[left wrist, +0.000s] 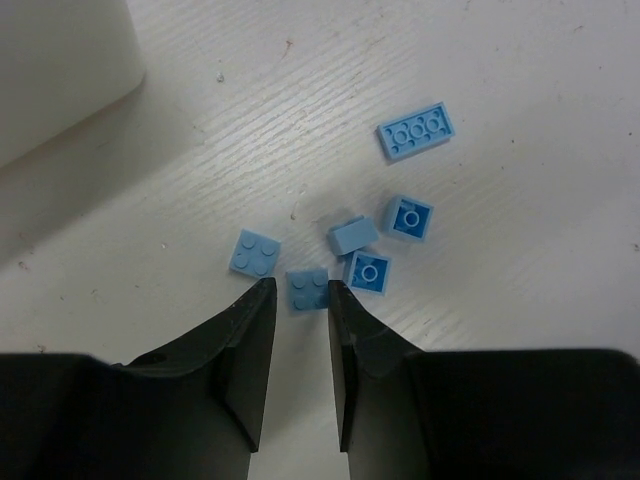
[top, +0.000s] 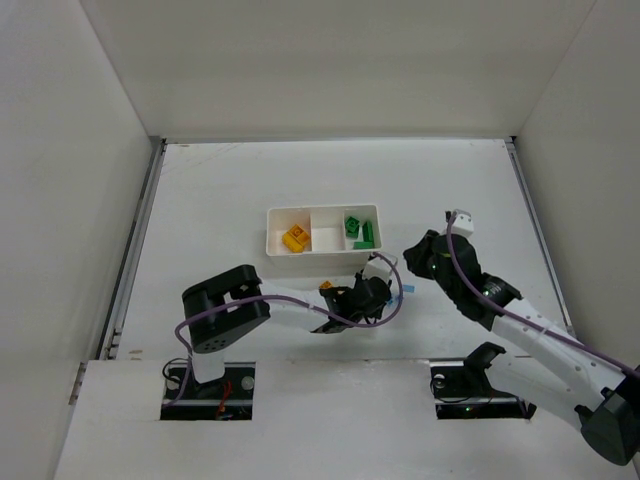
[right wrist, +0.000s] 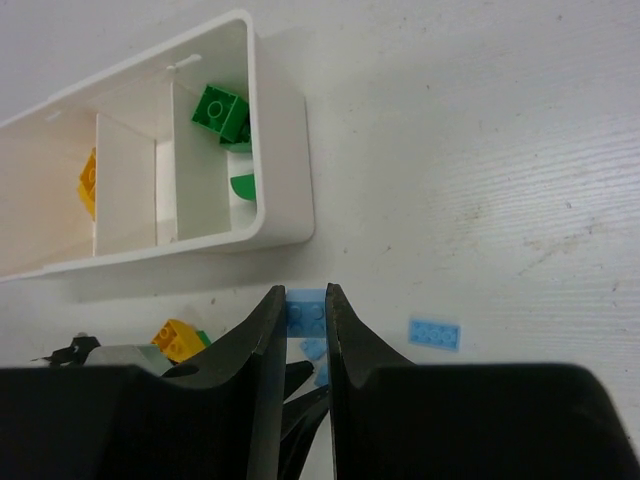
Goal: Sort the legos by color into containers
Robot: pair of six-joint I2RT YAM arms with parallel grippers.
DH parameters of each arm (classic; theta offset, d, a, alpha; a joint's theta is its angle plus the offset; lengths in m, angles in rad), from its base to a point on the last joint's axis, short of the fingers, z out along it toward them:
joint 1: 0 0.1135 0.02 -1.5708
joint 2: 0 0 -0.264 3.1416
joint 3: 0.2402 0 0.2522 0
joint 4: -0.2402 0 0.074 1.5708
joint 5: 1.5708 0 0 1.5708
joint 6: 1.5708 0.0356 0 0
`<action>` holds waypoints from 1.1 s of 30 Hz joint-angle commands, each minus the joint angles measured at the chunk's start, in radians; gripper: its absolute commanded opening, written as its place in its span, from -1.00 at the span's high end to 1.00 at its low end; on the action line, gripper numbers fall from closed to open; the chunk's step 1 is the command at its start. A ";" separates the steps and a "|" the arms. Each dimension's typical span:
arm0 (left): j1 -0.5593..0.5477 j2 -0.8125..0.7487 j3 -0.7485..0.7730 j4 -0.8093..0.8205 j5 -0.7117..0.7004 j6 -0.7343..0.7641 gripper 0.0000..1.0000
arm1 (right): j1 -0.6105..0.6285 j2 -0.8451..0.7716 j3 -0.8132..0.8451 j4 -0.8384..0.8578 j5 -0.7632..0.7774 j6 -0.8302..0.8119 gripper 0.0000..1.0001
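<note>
Two-arm sorting scene, top and wrist views. The white tray (top: 322, 251) lies at the middle of the tabletop (top: 220, 190). Its left compartment holds the yellow-orange bricks (top: 295, 238) and its right compartment holds the green bricks (top: 360, 232).

The left arm reaches to the right, on the near side of the tray. Its left pincer (left wrist: 301, 288) is low over the tabletop, off the tray's near right corner. The square blue brick (left wrist: 307, 290) lies studs-up on the tabletop, right between the two fingertips. The jaws stand narrowly apart on either side of it. The right-hand tip meets its edge, but whether the brick is actually clamped cannot be told.

The loose blue bricks (left wrist: 366, 271) are scattered just past the tips, and one sits just beside the square blue brick. The long blue brick (left wrist: 415, 131) lies farthest from the tips, apart from the others.

The right pincer (right wrist: 305, 292) is closed on the held blue brick (right wrist: 305, 312), which is pinched at the very tips. It is held above the left pincer and the scatter, to the near right of the tray. An orange brick (top: 326, 286) shows beside the left arm, close to the tray's near wall.
</note>
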 commanded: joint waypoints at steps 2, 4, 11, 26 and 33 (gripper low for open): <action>-0.004 0.027 0.053 -0.010 -0.013 0.013 0.52 | 0.000 -0.011 -0.004 0.067 -0.016 -0.008 0.69; -0.001 0.035 0.055 -0.015 -0.013 0.013 0.53 | 0.000 -0.014 -0.004 0.069 -0.016 -0.011 0.68; 0.005 0.044 0.049 -0.015 -0.027 0.010 0.63 | 0.000 -0.019 -0.007 0.078 -0.016 -0.014 0.68; -0.032 -0.199 -0.098 -0.027 -0.119 0.000 0.79 | 0.070 0.104 0.134 0.135 -0.036 -0.051 0.68; -0.005 -0.500 -0.255 -0.079 -0.150 -0.065 0.78 | 0.124 0.340 0.283 0.247 -0.112 -0.069 0.67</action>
